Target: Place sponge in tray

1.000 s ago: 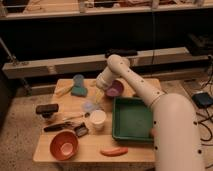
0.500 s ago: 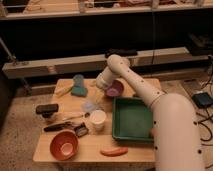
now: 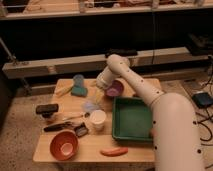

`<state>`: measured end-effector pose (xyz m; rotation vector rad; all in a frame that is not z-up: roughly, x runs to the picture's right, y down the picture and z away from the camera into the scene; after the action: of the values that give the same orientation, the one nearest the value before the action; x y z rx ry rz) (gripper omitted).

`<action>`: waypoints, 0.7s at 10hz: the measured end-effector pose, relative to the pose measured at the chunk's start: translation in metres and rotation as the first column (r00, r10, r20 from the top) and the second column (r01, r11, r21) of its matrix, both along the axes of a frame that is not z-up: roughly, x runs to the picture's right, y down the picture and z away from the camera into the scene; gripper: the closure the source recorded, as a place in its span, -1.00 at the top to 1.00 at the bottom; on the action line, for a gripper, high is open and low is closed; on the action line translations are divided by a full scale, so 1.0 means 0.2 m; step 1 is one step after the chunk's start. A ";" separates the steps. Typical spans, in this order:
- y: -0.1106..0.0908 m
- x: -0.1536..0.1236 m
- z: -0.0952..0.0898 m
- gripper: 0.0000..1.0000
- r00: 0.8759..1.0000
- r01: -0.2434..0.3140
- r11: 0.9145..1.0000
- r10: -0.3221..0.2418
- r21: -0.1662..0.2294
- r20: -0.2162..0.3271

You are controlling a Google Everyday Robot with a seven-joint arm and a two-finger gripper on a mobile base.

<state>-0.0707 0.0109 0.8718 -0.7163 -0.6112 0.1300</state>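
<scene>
The teal-green sponge (image 3: 78,91) lies flat on the wooden table (image 3: 135,151) at the back left, just in front of a light-blue cup (image 3: 78,80). The dark-green tray (image 3: 132,119) sits on the right half of the table and holds a pinkish item, partly hidden by the arm. My gripper (image 3: 98,93) hangs at the end of the white arm (image 3: 131,80), over the table's back middle. It is just right of the sponge, left of the purple bowl (image 3: 115,89), and apart from the sponge.
A white cup (image 3: 97,119) stands left of the tray, with a clear item (image 3: 90,106) behind it. An orange bowl (image 3: 65,145), dark tools (image 3: 60,126), a black block (image 3: 46,108) and a yellowish item (image 3: 63,91) lie left. An orange-red stick (image 3: 114,151) lies at the front edge.
</scene>
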 end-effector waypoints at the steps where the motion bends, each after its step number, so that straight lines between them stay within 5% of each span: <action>1: -0.05 -0.02 0.02 0.60 0.999 -0.014 1.000 0.015 0.020 -0.033; 3: -0.21 -0.09 0.10 0.60 0.992 -0.071 0.994 0.078 0.080 -0.097; 5: -0.37 -0.11 0.17 0.60 0.967 -0.178 0.968 0.205 0.177 -0.150; 7: -0.43 -0.11 0.18 0.60 0.955 -0.213 0.954 0.248 0.210 -0.160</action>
<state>-0.0928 -0.0742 0.9085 -0.4385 -0.5192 0.3475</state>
